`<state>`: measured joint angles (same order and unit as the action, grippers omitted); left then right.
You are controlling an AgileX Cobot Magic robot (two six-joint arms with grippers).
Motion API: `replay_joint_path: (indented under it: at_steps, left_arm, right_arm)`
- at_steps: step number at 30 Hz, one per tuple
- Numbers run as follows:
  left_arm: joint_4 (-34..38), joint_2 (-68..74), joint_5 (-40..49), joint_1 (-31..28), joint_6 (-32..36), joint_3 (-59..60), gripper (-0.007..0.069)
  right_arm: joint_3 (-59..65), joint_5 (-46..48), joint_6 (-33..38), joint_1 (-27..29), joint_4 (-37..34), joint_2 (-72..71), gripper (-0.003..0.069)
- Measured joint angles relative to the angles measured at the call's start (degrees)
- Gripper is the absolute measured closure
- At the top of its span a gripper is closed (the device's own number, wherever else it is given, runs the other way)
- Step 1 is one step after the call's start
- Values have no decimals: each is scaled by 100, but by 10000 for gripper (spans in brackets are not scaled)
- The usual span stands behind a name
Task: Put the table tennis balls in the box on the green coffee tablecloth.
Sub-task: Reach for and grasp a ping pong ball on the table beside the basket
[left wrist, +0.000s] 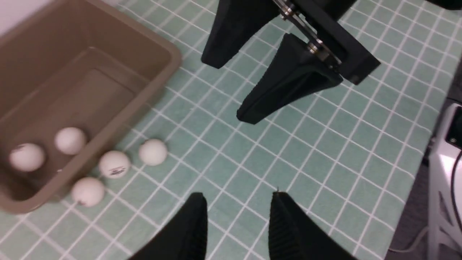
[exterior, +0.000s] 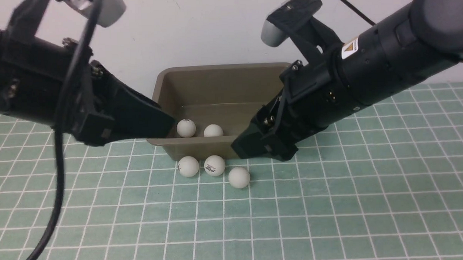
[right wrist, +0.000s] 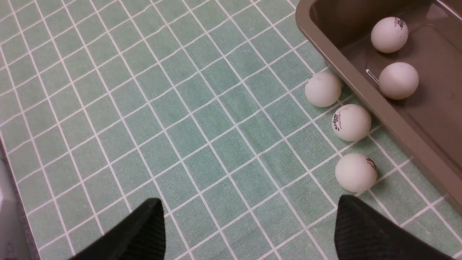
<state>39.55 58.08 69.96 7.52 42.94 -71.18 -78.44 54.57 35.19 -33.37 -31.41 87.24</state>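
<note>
Balls (exterior: 215,165) are located two inside the far-edge box (exterior: 222,86), three outside it; left gripper (left wrist: 238,195) and right gripper (right wrist: 251,198) are held open.

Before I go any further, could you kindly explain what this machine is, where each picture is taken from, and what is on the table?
This is a robot with two black arms, each ending in a two-fingered gripper. The front view looks forward from between the arms; the other two come from cameras on the wrists, looking past the fingers. The left gripper and right gripper are both open and hold nothing. A green checked tablecloth covers the surface, with an olive-brown box on it. Two table tennis balls lie inside the box; three more balls lie on the cloth just in front of it.
</note>
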Motion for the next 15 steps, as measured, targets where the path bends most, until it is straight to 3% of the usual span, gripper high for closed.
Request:
replay_joint_path:
  at_steps: [4,8,11,15]
  left_arm:
    - [-132,-302,-321,0,-323,522,398]
    - [-89,-457,-1281,0,-232,1716,398]
    - [354,-490,-2055,0,301,2440,398]
    - [1307,-447,-3178,0,1525,3016,398]
  right_arm:
    - [0,-13,0,0,-29,0,92]
    - [0,-50,5,0,-91,0,92]
    - [0,-71,5,0,-100,0,92]
    - [0,-131,5,0,-122,0,92]
